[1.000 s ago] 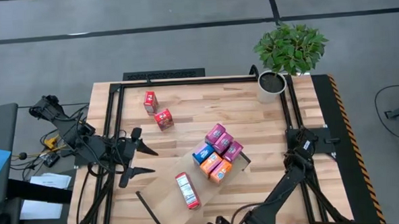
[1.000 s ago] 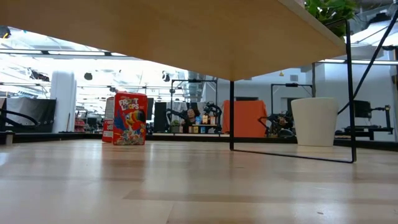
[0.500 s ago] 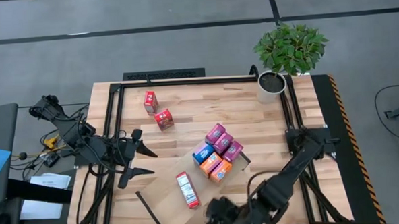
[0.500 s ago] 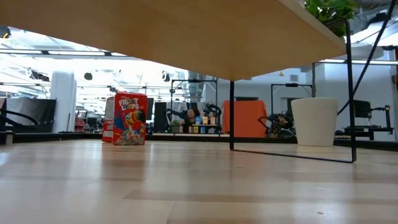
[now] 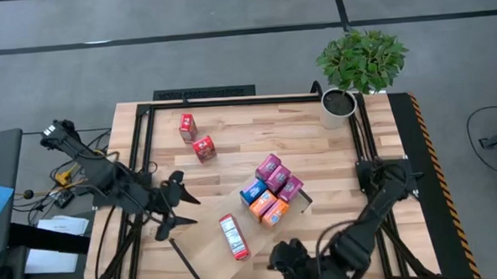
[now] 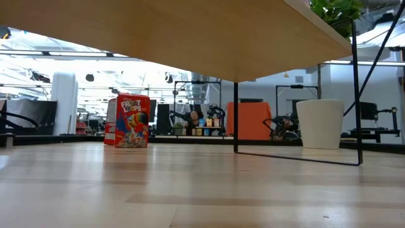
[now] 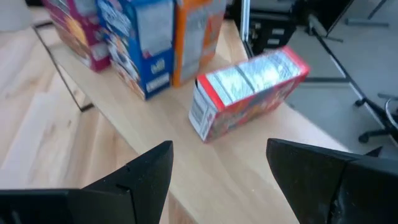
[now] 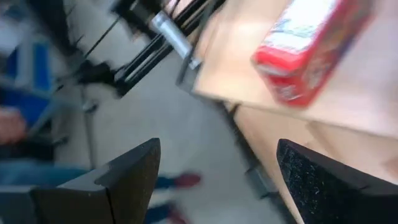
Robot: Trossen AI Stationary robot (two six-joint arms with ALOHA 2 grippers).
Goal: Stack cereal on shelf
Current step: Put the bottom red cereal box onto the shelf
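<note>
Left gripper (image 5: 177,206), fingers apart, nears the pale wood shelf (image 5: 207,242)'s lying red cereal box (image 5: 233,237); right gripper (image 5: 279,258), also apart, at five o'clock.

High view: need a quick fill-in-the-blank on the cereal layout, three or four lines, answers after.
1. The red box lying alone on the shelf rests on its ____.
2. Off the shelf, near the table's far left, stand ____ red boxes.
3. The potted plant sits at the table's far ____ corner.
4. The left gripper has its jaws ____.

Answers: side; two; right; open
</note>
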